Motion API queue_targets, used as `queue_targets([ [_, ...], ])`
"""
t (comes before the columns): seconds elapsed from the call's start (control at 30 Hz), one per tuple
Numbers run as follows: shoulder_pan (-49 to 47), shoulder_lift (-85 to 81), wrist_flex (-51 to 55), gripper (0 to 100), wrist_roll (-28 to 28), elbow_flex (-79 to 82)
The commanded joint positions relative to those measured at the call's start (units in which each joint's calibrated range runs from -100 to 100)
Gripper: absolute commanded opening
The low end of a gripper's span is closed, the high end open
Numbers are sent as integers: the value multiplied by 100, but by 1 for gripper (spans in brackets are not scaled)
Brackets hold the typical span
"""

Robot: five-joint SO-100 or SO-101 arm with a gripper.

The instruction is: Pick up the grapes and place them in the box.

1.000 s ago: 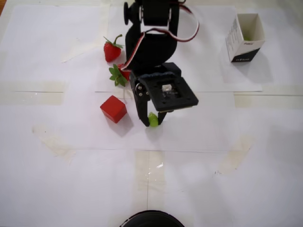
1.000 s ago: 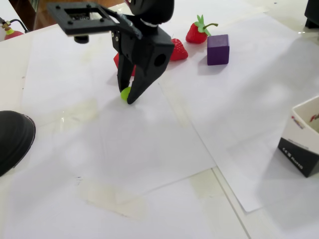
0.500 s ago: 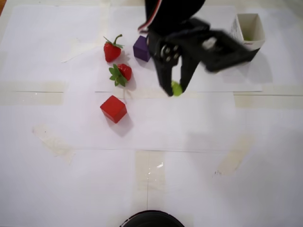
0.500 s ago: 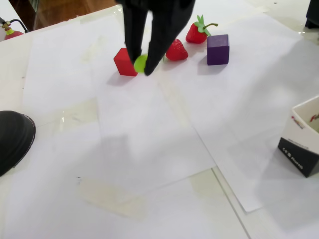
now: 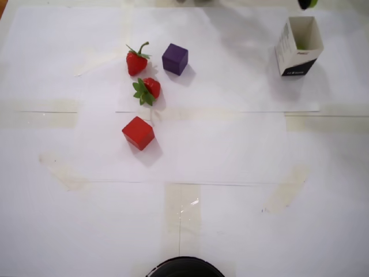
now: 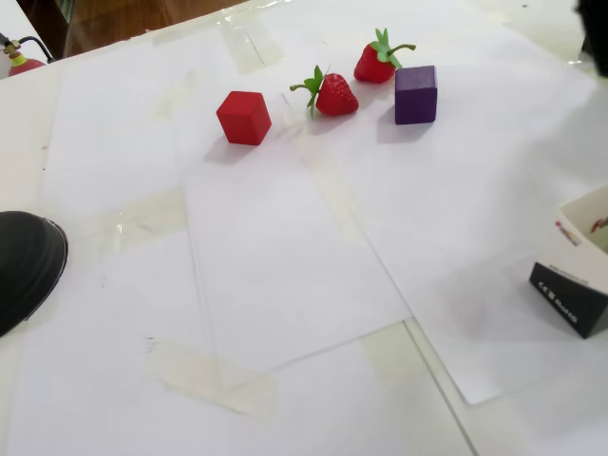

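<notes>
— Above the box (image 5: 298, 47), at the overhead view's top edge: gripper (image 5: 306, 3) tip with a grape (image 5: 311, 3). Seemingly clamped on it.
— Progress?
— Green already inside the box. Release left.

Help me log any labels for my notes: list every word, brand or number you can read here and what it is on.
Box, overhead view: small print on the white side and light lettering on the black band, too blurred to read.
Box, fixed view: light lettering on the black band and a red mark on the white wall, not legible.
Nothing else carries text.
</notes>
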Motion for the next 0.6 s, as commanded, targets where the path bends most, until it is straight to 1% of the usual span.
queue_targets([
  [0.0,-268,-485,-561,6,-98,764],
  [0.13,-326,-502,-1288,6,-68,1355],
  [0.23,-304,-476,-1623,6,-44,1582],
  [0.47,-231,-416,-1729,6,-20,1637],
  [0.57,-238,-399,-1738,12,-54,1637],
])
